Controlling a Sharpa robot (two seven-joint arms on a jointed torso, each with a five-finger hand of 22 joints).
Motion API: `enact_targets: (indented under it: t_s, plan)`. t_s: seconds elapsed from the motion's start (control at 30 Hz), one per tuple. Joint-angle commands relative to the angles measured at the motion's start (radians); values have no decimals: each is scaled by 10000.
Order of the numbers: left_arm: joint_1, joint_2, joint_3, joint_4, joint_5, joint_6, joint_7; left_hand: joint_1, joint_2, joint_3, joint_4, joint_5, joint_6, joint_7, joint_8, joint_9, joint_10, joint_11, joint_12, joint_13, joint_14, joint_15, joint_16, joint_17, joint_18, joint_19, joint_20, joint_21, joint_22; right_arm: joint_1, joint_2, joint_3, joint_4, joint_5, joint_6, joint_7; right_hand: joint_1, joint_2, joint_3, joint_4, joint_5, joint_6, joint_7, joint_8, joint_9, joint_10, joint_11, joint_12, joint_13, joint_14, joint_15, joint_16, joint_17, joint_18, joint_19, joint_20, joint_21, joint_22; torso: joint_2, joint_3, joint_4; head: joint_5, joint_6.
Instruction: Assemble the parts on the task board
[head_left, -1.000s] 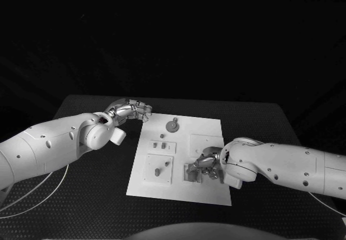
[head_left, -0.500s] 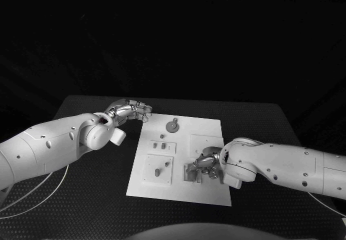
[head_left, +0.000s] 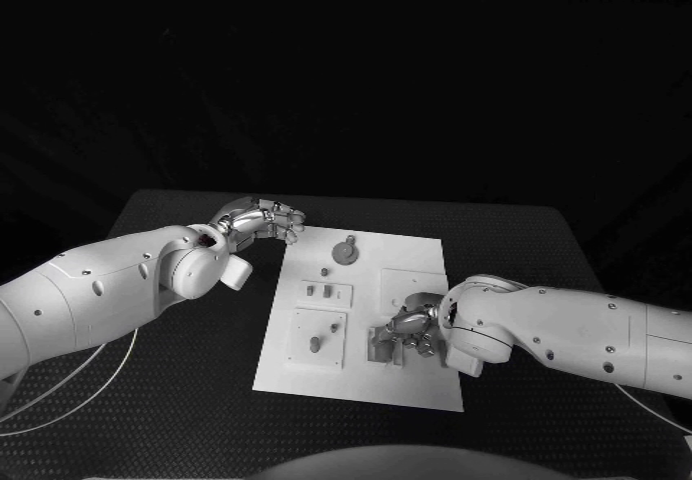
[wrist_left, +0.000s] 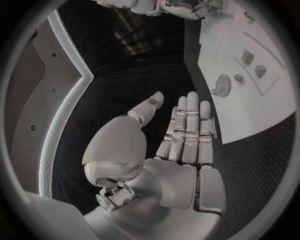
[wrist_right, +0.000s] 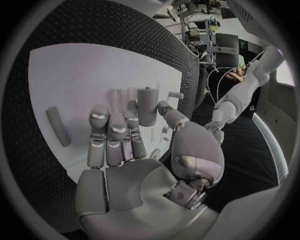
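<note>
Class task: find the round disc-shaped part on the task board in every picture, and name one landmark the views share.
Head view: disc part near the board's far edge, ahead of the left hand.
Left wrist view: disc part beyond the fingertips.
Right wrist view: I cannot pick it out.
Shared landmark: the white task board.

Neither hand visibly moves; the right hand (head_left: 411, 332) is over the task board (head_left: 335, 375) near its right edge: across the earlier pictures it stays in place over the small upright part (head_left: 384, 344) in front of its fingers. In the right wrist view that hand's fingers (wrist_right: 110, 131) are curled, with a grey cylindrical part (wrist_right: 147, 107) between thumb and forefinger; whether they touch it cannot be told.
</note>
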Motion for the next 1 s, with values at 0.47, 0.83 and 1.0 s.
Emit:
enact_targets:
  t_s: [0.47,0.83,1.0]
  plan:
    - [7,14,6,24,43,85,99,-79,-8,18,-6,-5,-76,19,61,-12,6,21,-49,-9,65,2,-73,25,120,47,24,-70,20,-53,-29,-33,-21,-245,63,-50,-401,325,-954,-468,-7,-144,63,-135,20,-156,13,-93,28,-102,30,-139,70,375,-206,-41,-1,28,-2,-2,-6,3,-7]
    - [7,6,6,20,43,95,92,-79,-7,23,-8,-5,-78,20,62,-14,7,20,-50,-9,68,1,-83,38,122,49,23,-74,25,-81,-103,-36,105,-791,462,172,216,122,-853,-940,-7,-123,57,-146,36,-147,7,-86,40,-90,24,-163,97,375,-195,-81,10,9,1,4,-6,7,-14]
    - [7,7,6,19,43,106,90,-81,-7,24,-8,-5,-79,20,63,-15,8,20,-50,-8,69,1,-86,42,122,50,23,-76,28,-126,-116,-36,221,-1276,720,302,630,-168,-1014,-1273,-5,-206,99,-193,46,-232,49,-94,66,-152,61,-203,125,375,-246,-43,-5,-6,0,3,-6,7,-23]
